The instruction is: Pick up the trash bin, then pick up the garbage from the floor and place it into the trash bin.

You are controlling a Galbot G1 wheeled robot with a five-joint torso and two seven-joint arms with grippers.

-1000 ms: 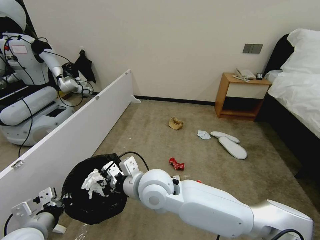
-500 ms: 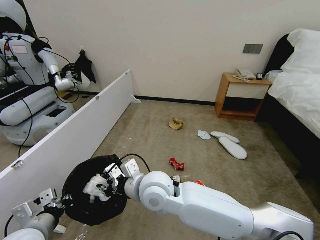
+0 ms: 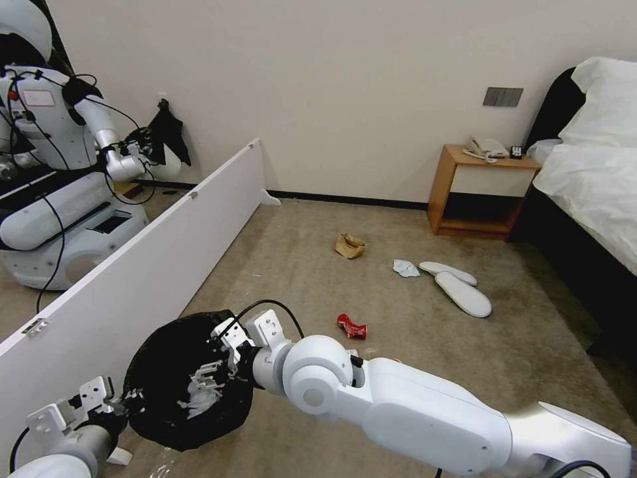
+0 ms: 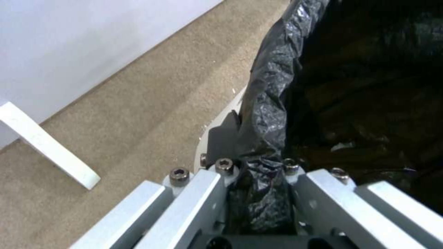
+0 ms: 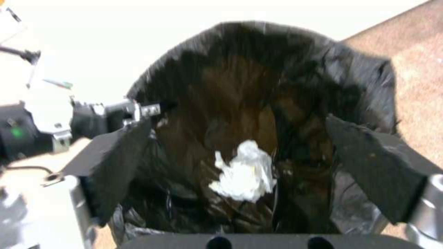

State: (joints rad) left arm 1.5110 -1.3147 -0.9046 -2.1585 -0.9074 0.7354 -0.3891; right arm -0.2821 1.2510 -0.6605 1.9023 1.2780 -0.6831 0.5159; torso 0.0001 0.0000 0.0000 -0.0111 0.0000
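Note:
The trash bin, lined with a crinkly black bag, hangs low at the left, just above the beige carpet floor. My left gripper is shut on its near rim, and the left wrist view has the bag-covered rim pinched in that gripper. My right gripper hovers open over the bin's mouth. A crumpled white tissue lies loose inside the bin, below the open gripper. Garbage on the floor: a crushed red can, a brown paper bag, a tissue, two white slippers.
A long white panel runs along the left, close to the bin. Behind it stands another robot. A wooden nightstand and a bed close off the far right. Open carpet lies between the panel and the litter.
The tissue that my right gripper held over the bin has dropped out of it and now lies inside the bag. The left gripper kept hold of the rim.

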